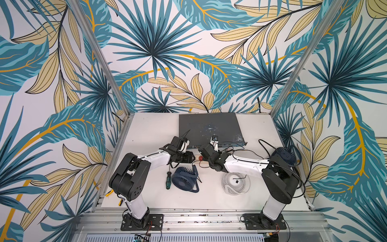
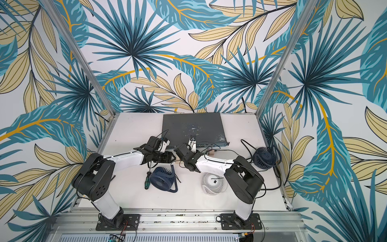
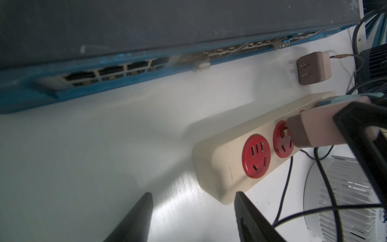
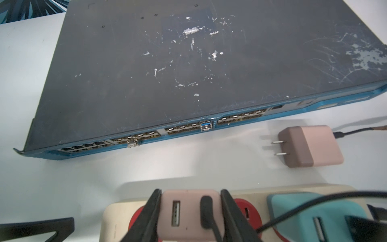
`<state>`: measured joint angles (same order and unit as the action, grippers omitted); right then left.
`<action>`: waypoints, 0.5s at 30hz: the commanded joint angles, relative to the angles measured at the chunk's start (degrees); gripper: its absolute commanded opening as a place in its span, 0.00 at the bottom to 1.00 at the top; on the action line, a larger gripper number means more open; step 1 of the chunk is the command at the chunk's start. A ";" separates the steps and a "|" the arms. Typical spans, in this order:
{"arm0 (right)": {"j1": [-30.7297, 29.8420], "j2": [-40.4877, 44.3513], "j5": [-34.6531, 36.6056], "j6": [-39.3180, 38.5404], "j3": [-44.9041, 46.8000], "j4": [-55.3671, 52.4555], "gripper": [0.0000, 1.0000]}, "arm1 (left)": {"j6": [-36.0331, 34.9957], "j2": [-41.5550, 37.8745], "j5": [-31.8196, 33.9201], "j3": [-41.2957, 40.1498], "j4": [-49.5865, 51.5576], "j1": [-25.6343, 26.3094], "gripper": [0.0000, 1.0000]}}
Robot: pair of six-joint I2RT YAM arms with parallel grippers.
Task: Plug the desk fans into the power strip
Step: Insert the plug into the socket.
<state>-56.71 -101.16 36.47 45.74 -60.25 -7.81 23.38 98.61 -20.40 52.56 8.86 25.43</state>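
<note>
My right gripper (image 4: 191, 196) is clamped on the pink plug (image 3: 310, 130). Its prongs sit at the mouth of the second red socket (image 3: 281, 139) of the strip (image 3: 222, 159), which lies on the worktop (image 3: 104, 146) before the grey switch (image 4: 188, 62). I judge this is the seating step: push straight along the prongs without twisting. I could brace the strip's end with the left gripper (image 3: 193, 196), which stands open and empty just beside it. I cannot see how deep the prongs are, or whether a left finger touches the strip. In both top views the arms mostly hide the strip, and I cannot trace the cord (image 4: 207, 211) to the white fan (image 1: 235, 183) or any other.
</note>
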 commanded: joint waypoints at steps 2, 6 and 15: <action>-3.36 -4.20 -10.16 1.74 7.23 -14.71 0.00 | -1.14 -0.26 -0.26 0.62 -0.16 -0.36 0.65; -3.40 -2.18 -8.55 2.47 8.66 -11.75 0.00 | -1.56 -0.17 -0.38 0.57 -0.61 -0.35 0.65; -3.15 0.70 -6.32 1.30 7.33 -7.29 0.00 | -2.32 0.12 -0.65 0.71 -0.98 -0.43 0.65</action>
<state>-59.88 -97.51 37.21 47.07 -55.20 -6.52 22.24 98.61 -20.49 52.56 8.82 25.41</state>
